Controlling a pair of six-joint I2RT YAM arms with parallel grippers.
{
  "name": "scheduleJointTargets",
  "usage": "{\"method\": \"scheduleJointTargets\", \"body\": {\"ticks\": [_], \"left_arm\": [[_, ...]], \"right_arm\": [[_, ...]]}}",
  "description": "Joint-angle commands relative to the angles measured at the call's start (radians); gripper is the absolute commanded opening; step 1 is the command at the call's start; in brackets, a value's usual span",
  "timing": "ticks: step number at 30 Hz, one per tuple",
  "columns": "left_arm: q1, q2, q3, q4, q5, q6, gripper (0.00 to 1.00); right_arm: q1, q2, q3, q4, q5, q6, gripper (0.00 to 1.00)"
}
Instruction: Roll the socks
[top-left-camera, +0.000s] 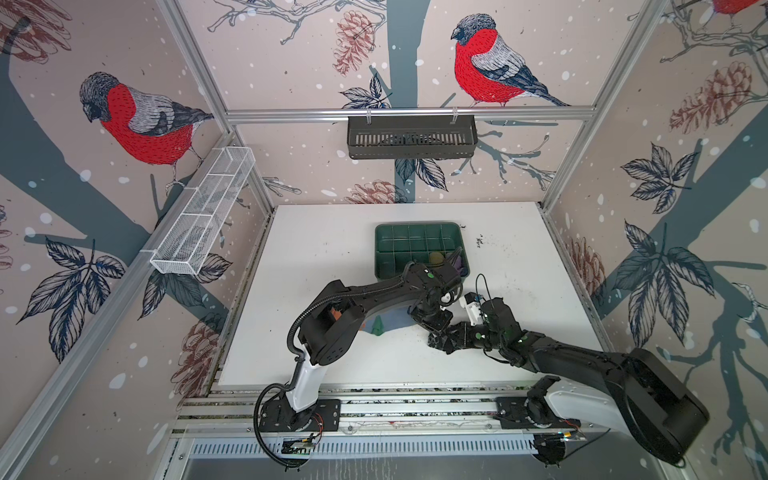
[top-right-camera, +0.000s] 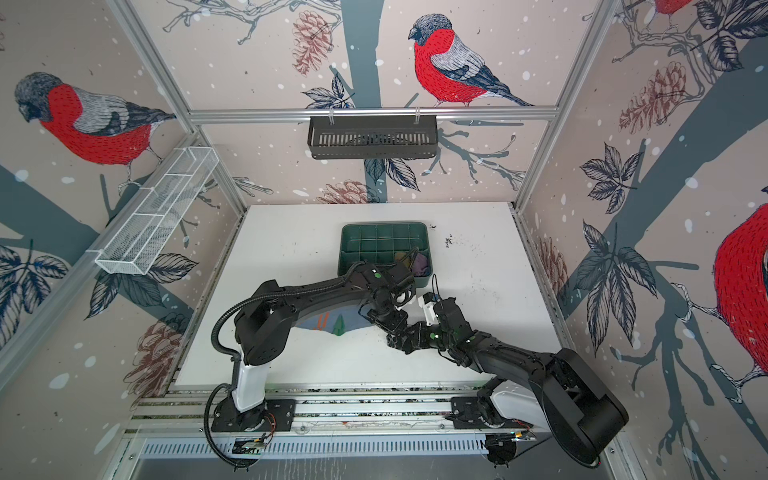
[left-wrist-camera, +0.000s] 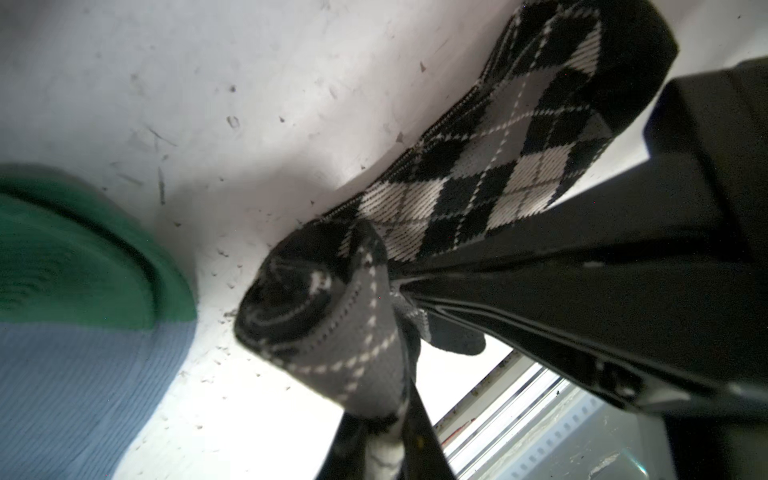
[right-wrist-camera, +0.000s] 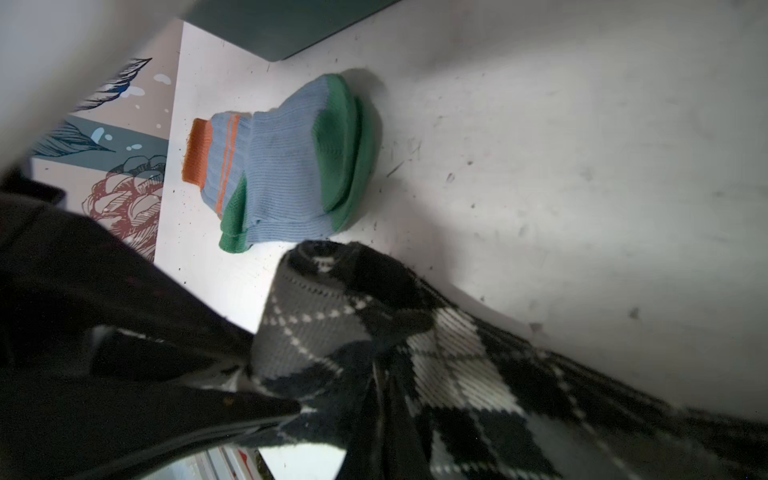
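The argyle sock (left-wrist-camera: 498, 166) lay on the bench (top-left-camera: 332, 257) near its middle, a little toward the front edge. One end was wound into a short, loose roll and the rest stretched flat behind it. The left tool (left-wrist-camera: 401, 286) was closed down on fabric at the side of the roll. The right tool (right-wrist-camera: 270, 382) was pinched shut on the same roll from the opposite side, so the two tools met almost tip to tip. The light blue sock (right-wrist-camera: 282, 174) lay folded and unrolled just beside them, toward the left edge, its green toe nearest the roll.

The main risk seemed to be the roll springing open. It had few turns and looked slack, and each tool appeared to hold mostly outer layers, so letting go on either side could free the coil. With the tools so close together, any uneven motion could knock one against the other or twist the roll into a cone. The flat tail might also drag or bunch instead of winding on. Rolling leftward could snag the blue sock's toe.
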Motion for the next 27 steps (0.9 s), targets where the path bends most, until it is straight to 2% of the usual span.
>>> {"method": "scheduleJointTargets", "body": {"ticks": [1,13,27], "left_arm": [[-0.01,0.016,0.029,-0.048,-0.008,0.004,0.17],[-0.028,0.036,0.065,0.001,0.077,-0.001,0.22],[-0.029,0.042,0.065,0.028,0.107,0.001,0.15]], "right_arm": [[-0.011,0.012,-0.004,0.006,0.011,-0.014,0.07],[-0.041,0.046,-0.023,0.043,-0.003,-0.012,0.06],[-0.083,-0.004,-0.016,-0.024,-0.005,-0.028,0.05]]}}
